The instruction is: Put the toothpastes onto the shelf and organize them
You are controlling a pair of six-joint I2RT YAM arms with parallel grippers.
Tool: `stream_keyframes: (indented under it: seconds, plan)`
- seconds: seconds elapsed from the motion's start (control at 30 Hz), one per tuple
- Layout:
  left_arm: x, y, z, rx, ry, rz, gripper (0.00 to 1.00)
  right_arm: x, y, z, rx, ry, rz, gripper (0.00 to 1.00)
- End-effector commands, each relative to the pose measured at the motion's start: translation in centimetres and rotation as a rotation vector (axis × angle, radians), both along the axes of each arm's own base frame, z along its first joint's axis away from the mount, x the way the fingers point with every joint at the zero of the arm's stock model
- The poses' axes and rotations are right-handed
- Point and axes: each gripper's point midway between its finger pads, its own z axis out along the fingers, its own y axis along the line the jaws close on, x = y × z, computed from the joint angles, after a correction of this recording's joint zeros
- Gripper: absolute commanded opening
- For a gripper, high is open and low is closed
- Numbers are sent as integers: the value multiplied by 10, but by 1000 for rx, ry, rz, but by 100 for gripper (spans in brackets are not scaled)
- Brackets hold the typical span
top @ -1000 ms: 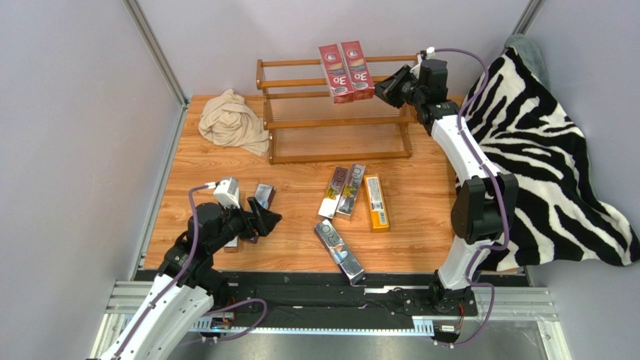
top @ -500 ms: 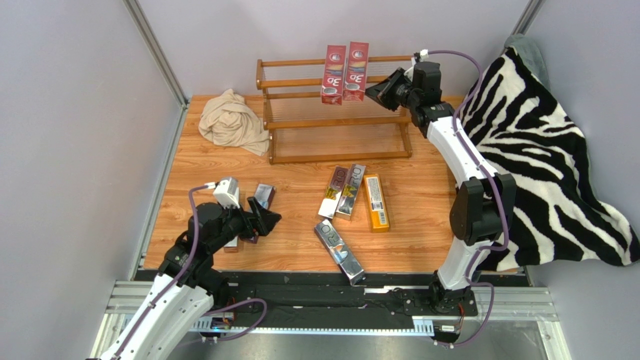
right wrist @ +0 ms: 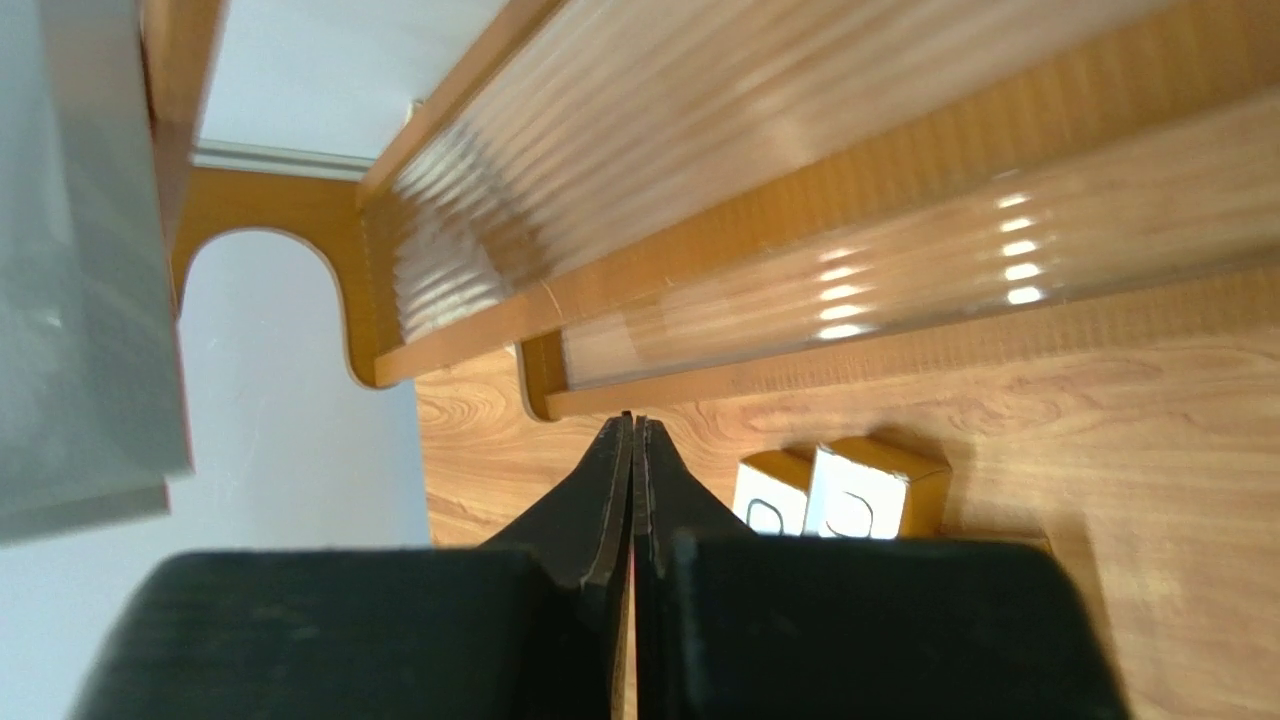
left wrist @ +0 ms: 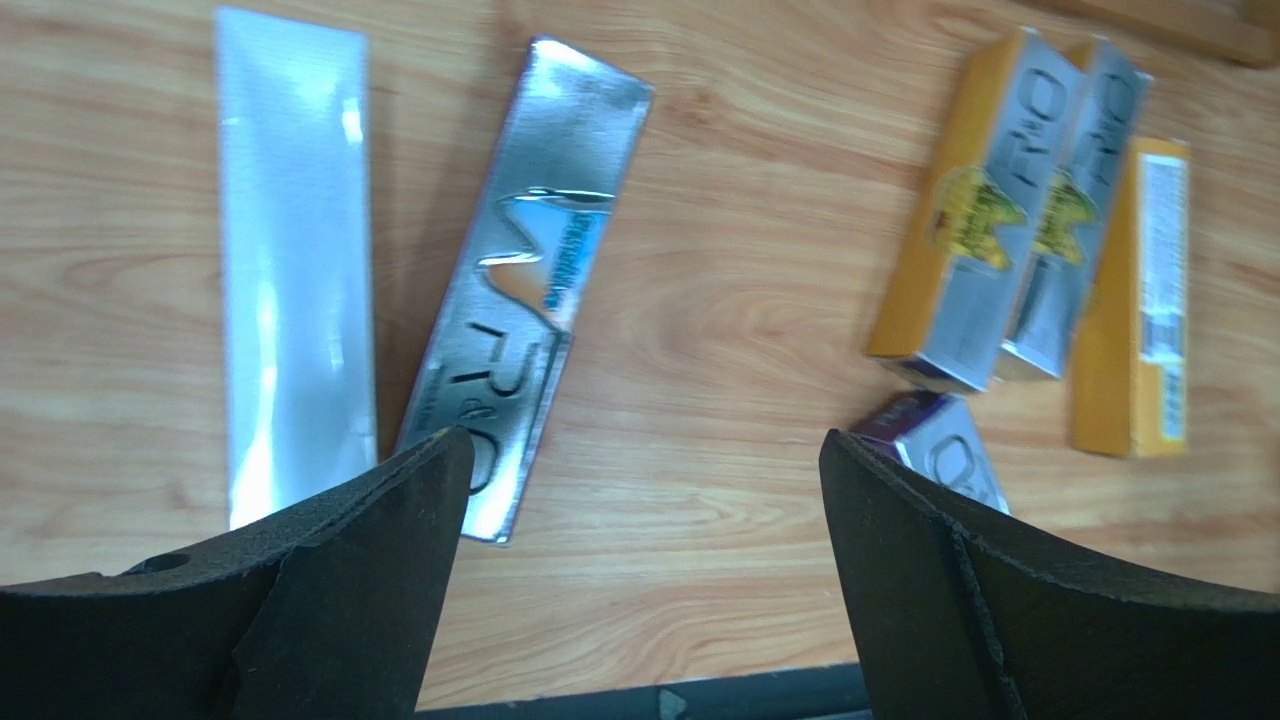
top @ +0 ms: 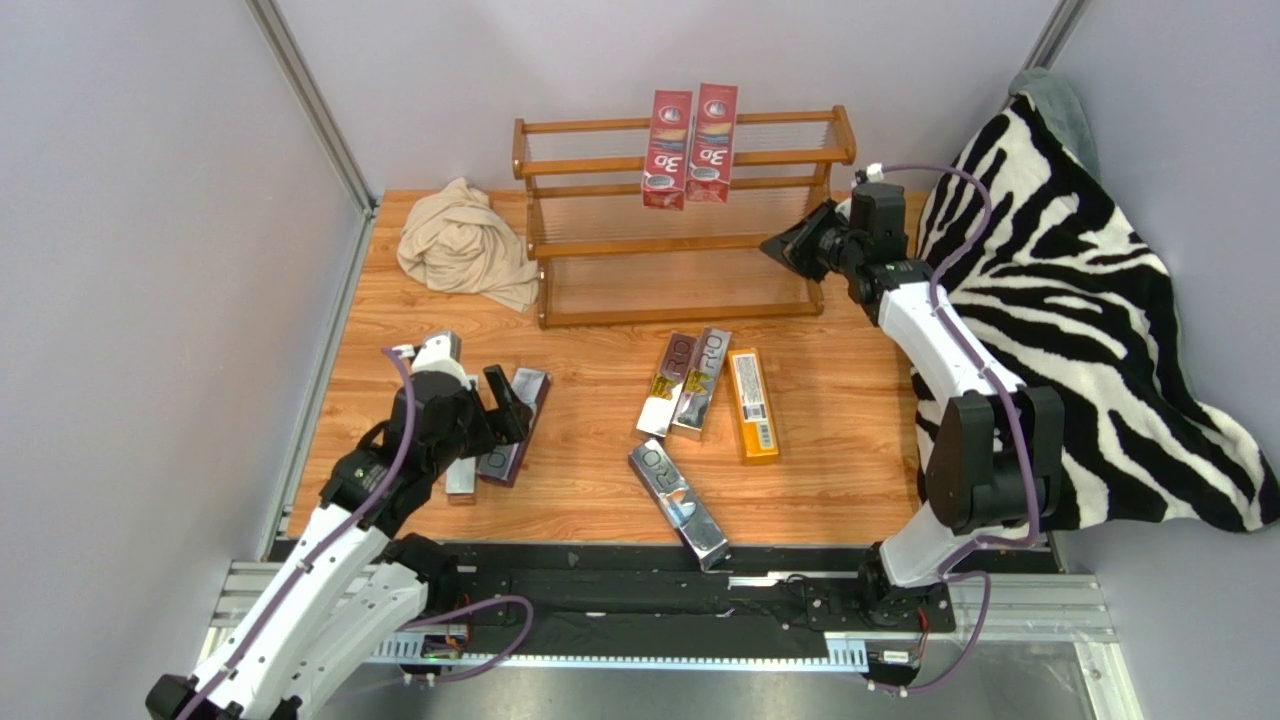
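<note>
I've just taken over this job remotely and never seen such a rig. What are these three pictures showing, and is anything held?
You see two robot arms bolted at the near edge of a table. The wide picture looks down from above and behind them; the other two come from a camera on each wrist. The left tool is open and empty, near a plain silver carton and a PRO carton. The right tool is shut on nothing, beside the right end of the shelf; two red cartons are near the middle of its top. Mid-table lie a yellow-and-silver pair, an orange carton and, nearer the arms, another silver carton. A cloth and a striped blanket lie at the sides.
</note>
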Motion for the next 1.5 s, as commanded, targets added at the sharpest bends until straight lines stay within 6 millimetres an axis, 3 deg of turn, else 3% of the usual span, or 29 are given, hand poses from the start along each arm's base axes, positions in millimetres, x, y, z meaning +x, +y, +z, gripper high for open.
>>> stream_keyframes:
  seconds: [0.0, 0.07, 0.17, 0.4, 0.5, 0.83, 0.97, 1.23, 1.3, 1.47]
  plan:
    - [5, 40, 1, 155, 49, 192, 95, -27, 1, 11, -18, -73, 28, 3]
    - [6, 57, 1, 232, 83, 270, 95, -42, 4, -9, -36, -41, 53, 4]
    - [11, 68, 0, 310, 130, 322, 95, -60, 8, -19, -42, -37, 78, 5]
    - [24, 74, -29, 442, 253, 350, 96, -110, 19, -65, -32, 39, 140, 5]
    - [29, 69, -47, 404, 286, 314, 95, -123, 26, -70, -37, 42, 169, 6]
    - [49, 73, -71, 348, 345, 274, 93, -151, 43, -99, -58, 96, 254, 6]
    - [57, 75, -80, 338, 393, 265, 84, -161, 46, -112, -56, 123, 275, 6]
    - [73, 79, -92, 356, 468, 228, 66, -172, 48, -118, -56, 140, 300, 6]
    - [75, 80, -99, 353, 503, 224, 51, -175, 50, -118, -49, 139, 311, 6]
    - [78, 78, -113, 355, 566, 200, 42, -181, 54, -117, -44, 141, 331, 6]
